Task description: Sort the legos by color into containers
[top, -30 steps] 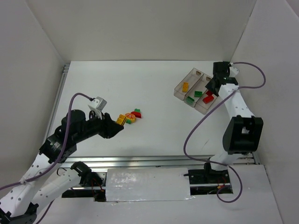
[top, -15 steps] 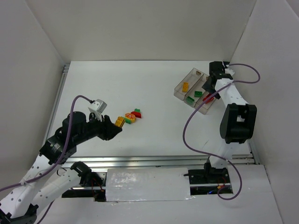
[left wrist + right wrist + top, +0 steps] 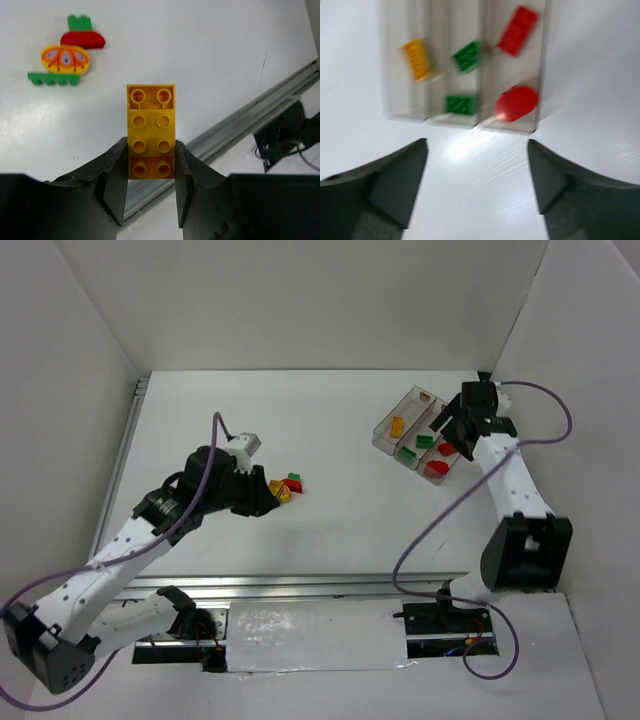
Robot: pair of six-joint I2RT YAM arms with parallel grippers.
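Left arm (image 3: 150,530) swung fwd, left gripper (image 3: 150,165) pinching yellow brick (image 3: 150,125) nr counter (image 3: 330,530) middle, left side; carry it level to tray (image 3: 382,432) by far-right corner, release over its yellow compartment (image 3: 400,95); right gripper (image 3: 477,150), fingers wide, hovers beside, so keep clear.

The yellow brick (image 3: 151,131) is showing smooth, glossy plastic. The white table (image 3: 225,45) is gleaming with a soft sheen. The tray (image 3: 400,95) is looking like clear, smoky plastic. The rail (image 3: 260,107) is shining like brushed metal, and the left fingers (image 3: 112,187) are looking matt black.
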